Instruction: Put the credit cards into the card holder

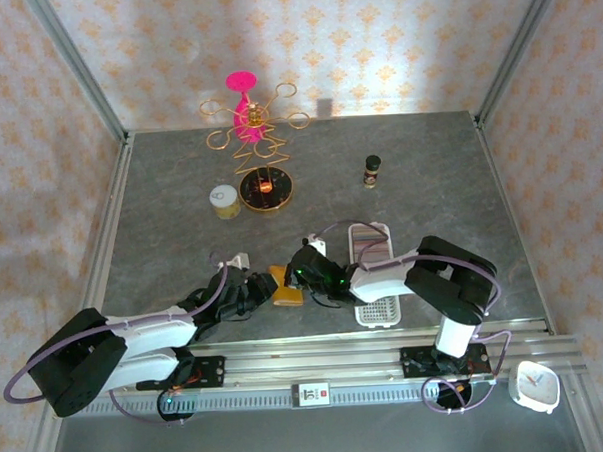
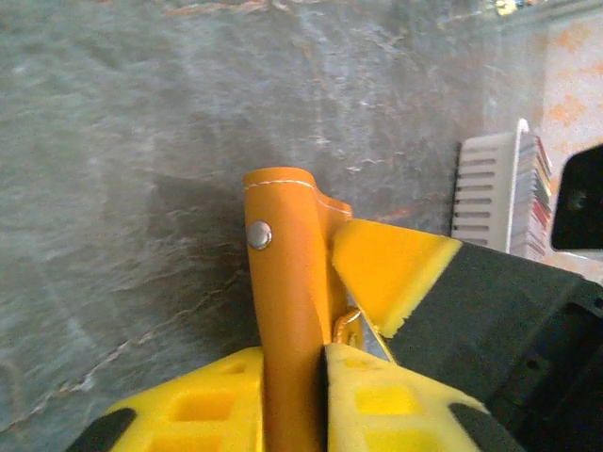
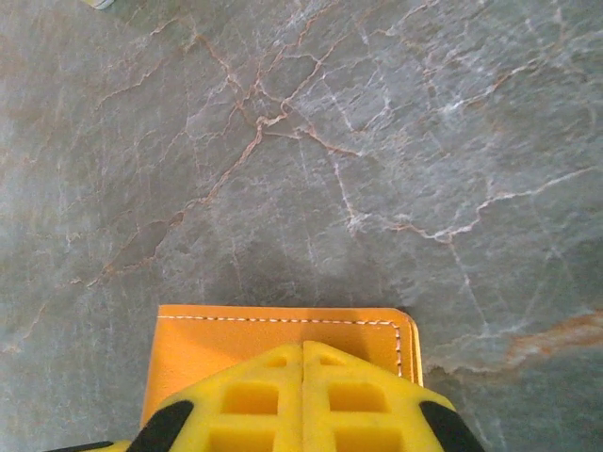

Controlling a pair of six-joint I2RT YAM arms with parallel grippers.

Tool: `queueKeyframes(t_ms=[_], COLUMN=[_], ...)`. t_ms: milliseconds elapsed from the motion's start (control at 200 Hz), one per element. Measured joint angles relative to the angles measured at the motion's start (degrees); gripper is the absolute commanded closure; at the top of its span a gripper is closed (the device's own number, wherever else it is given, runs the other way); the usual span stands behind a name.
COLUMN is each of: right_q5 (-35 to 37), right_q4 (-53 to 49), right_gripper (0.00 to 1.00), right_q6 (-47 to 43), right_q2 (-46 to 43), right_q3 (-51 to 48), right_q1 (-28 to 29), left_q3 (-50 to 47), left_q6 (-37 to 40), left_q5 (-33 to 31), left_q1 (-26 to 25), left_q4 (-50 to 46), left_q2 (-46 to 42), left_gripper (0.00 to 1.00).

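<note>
The orange card holder [image 1: 287,290] lies on the grey table between my two grippers. In the left wrist view its flap with the snap stud [image 2: 287,273] stands up between my yellow jaws, and my left gripper [image 2: 297,363] is closing on it. My right gripper [image 3: 303,348] is shut, jaws touching, with its tips over the card holder's stitched face [image 3: 226,344]; one of its pads [image 2: 386,264] shows beside the flap. From above, the left gripper [image 1: 259,288] and the right gripper [image 1: 305,271] flank the holder. The credit cards [image 2: 535,198] stand on edge in a white slotted tray.
The white tray [image 1: 375,308] lies just right of the right gripper. Further back stand a gold wire stand with a pink glass [image 1: 249,118], a round gold dish [image 1: 267,190], a small white-lidded jar [image 1: 223,200] and a dark bottle [image 1: 373,169].
</note>
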Motion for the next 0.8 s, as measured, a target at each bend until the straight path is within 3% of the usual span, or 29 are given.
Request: queueKeyframes(t_ms=[65, 265, 370, 450, 536, 616, 801], right_q5=[0.39, 1.2, 3.52, 6.08, 9.33, 12.22, 14.16], right_q4=[-0.02, -2.14, -3.06, -3.04, -2.89, -2.67, -1.66], right_gripper=[1.0, 0.99, 0.87, 0.72, 0.38, 0.23, 0.23], right_q6=[0.11, -2.12, -5.2, -8.22, -13.27, -17.59, -32.0], right_q2=[-1.01, -5.62, -11.23, -17.42, -24.92, -30.53, -36.85], right_q3=[-0.61, -0.66, -0.98, -2.12, -3.85, -4.94, -5.6], right_q1=[0.0, 0.0, 0.0, 0.0, -0.24, -1.01, -4.9], left_q3=[0.0, 1.53, 5.22, 9.03, 13.2, 16.17, 20.94], left_q6=[-0.2, 1.73, 5.29, 9.01, 13.46, 17.55, 27.96], left_q5=[0.37, 0.09, -1.9, -4.98, -8.98, -12.55, -16.74], left_q1=[0.0, -0.35, -0.37, -0.37, -0.37, -0.37, -0.37], left_q4=[0.98, -0.31, -6.25, -12.07, -17.68, -21.44, -25.14], left_q2=[0.0, -0.92, -3.3, -5.84, -8.7, -11.26, -13.77], left_gripper=[0.95, 1.0, 1.0, 1.0, 1.0, 1.0, 1.0])
